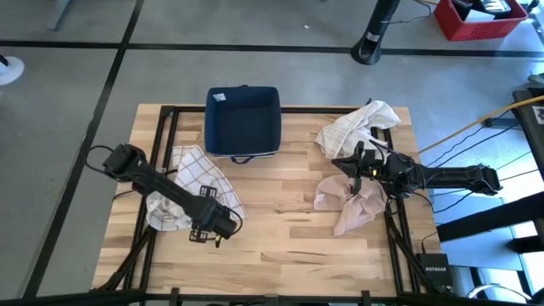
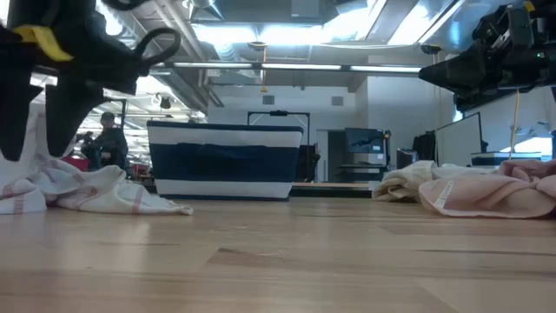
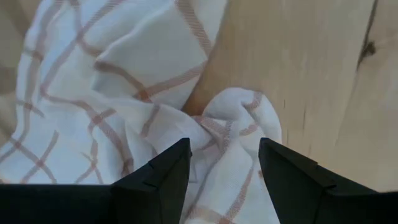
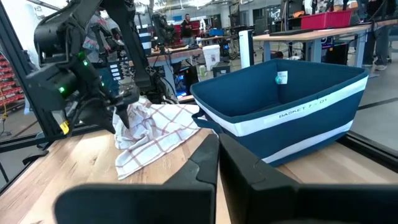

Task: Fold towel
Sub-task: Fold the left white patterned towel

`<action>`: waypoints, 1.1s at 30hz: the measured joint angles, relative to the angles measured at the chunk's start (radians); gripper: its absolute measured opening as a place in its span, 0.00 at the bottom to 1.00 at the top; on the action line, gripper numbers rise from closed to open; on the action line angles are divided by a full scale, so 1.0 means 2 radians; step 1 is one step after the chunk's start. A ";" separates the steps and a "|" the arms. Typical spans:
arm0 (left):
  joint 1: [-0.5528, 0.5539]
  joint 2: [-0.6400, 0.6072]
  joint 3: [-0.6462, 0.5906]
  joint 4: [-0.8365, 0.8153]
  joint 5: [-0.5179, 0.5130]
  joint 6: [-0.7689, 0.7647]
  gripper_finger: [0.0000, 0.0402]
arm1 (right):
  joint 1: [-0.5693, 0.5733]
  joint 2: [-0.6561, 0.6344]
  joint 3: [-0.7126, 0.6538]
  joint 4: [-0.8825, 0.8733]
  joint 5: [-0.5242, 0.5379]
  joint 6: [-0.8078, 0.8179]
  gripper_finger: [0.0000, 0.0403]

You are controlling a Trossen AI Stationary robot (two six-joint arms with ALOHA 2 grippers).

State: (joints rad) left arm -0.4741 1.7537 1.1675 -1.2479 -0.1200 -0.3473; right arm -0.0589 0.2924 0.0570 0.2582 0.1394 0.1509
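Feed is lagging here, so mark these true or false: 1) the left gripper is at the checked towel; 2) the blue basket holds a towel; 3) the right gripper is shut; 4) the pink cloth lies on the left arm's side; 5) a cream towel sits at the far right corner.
1) The left gripper is at the checked towel: true, its fingers are open around a bunched fold.
2) The blue basket holds a towel: false, it looks empty.
3) The right gripper is shut: true.
4) The pink cloth lies on the left arm's side: false, it is under the right arm.
5) A cream towel sits at the far right corner: true.
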 joint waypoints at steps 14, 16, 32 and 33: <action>0.029 0.004 -0.029 0.021 0.071 0.037 0.34 | 0.000 0.000 0.000 0.001 0.003 0.000 0.04; 0.031 0.004 -0.034 0.020 0.072 0.035 0.29 | 0.000 0.000 0.000 0.000 0.003 -0.001 0.04; 0.033 -0.009 0.077 -0.021 0.060 0.011 0.01 | 0.000 0.000 0.021 0.045 -0.041 -0.027 0.04; 0.033 -0.014 0.097 -0.030 0.048 0.010 0.01 | 0.000 0.002 0.027 0.045 -0.042 -0.027 0.04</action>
State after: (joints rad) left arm -0.4088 1.7260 1.3622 -1.3077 -0.0245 -0.3275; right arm -0.0582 0.2974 0.1115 0.3490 0.0556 0.0960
